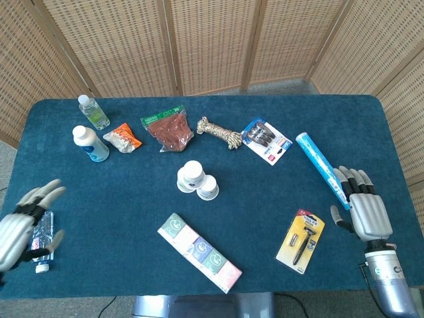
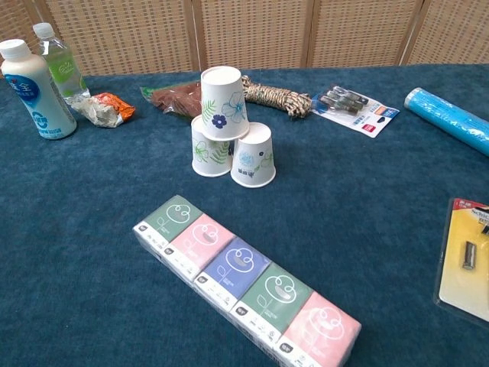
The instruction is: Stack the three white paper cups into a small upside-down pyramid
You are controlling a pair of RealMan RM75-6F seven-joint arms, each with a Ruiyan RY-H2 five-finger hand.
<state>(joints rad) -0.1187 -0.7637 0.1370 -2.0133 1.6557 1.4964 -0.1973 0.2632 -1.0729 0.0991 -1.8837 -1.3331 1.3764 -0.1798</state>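
Three white paper cups with floral prints stand upside down near the table's middle. Two of them, one point(image 2: 208, 153) on the left and one point(image 2: 254, 157) on the right, sit side by side on the cloth. The third cup point(image 2: 222, 93) point(image 1: 193, 173) rests on top of both. My left hand point(image 1: 20, 225) hovers open at the table's left edge, far from the cups, fingers spread. At the right edge my right hand point(image 1: 363, 209) is open too, fingers straight and holding nothing. Neither hand shows in the chest view.
A pack of tissue packets point(image 2: 244, 279) lies in front of the cups. Two bottles point(image 2: 34, 78), a snack wrapper point(image 2: 103, 108), a brown bag point(image 1: 168, 129), a rope bundle point(image 2: 276, 98), a battery pack point(image 2: 357, 109), a blue roll point(image 1: 319, 164) and a razor pack point(image 1: 302, 240) surround them.
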